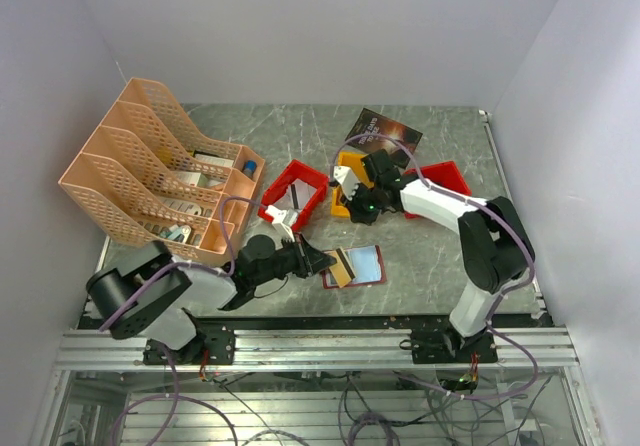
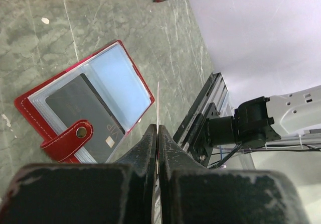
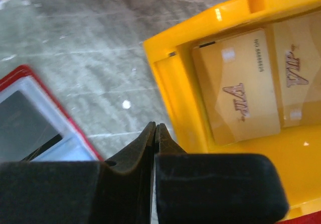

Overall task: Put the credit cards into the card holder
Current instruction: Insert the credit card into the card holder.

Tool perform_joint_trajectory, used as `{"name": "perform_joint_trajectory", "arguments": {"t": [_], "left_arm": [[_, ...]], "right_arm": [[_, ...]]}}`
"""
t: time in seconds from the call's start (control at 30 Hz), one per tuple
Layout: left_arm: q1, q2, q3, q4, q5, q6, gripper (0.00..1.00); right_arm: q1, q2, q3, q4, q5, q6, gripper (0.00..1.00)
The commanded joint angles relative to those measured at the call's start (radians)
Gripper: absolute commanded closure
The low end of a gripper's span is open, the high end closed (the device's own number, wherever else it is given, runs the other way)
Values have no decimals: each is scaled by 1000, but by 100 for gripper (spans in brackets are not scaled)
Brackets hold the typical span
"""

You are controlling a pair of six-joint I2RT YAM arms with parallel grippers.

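Gripping one card (image 2: 158, 103), left gripper (image 2: 157, 127) hangs by the card holder (image 2: 120, 76), one dark card (image 2: 83, 108) pocketed. Right gripper (image 3: 155, 127) clenched empty; two cards (image 3: 241, 91) remain in the yellow bin.

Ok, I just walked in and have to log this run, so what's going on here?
The left gripper is shut on a thin card, held edge-on right at the edge of the open card holder. The holder lies on the table and has a dark card in one pocket. The right gripper is shut, with nothing visible in it, and hovers by a yellow bin where two gold cards lie.
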Motion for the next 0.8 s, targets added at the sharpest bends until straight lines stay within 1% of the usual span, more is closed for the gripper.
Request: {"name": "perform_joint_trajectory", "arguments": {"t": [0.0,0.07,0.1,0.2,0.23,0.33,0.4,0.5,0.57,0.67,0.77], "left_arm": [[9,98,46,121,55,-54,93],[11,138,59,144,68,-76,93],[14,155,66,146,76,-89,93],[22,186,85,132,96,-104,93],[26,190,90,121,101,-103,93],[48,185,100,66,109,-95,93],[61,177,110,13,117,-85,93],[79,170,122,-42,137,-76,93],[88,164,126,-69,151,-71,93],[97,158,142,-118,171,-56,93],[103,159,164,-163,190,-38,93]], "right_arm": [[-54,-110,22,-142,-249,-122,100],[-78,-156,4,-261,-384,-230,100],[-88,-176,-9,-302,-415,-290,100],[-94,-227,-66,-407,-420,-443,100],[-95,-243,-91,-407,-403,-457,100],[-97,-279,-166,-352,-297,-444,100],[-97,-270,-170,-335,-271,-432,100],[-97,-221,-145,-371,-273,-415,100],[-99,-209,-136,-393,-272,-398,98],[-103,-244,-167,-388,-289,-385,93],[-103,-261,-205,-374,-284,-393,92]]}}
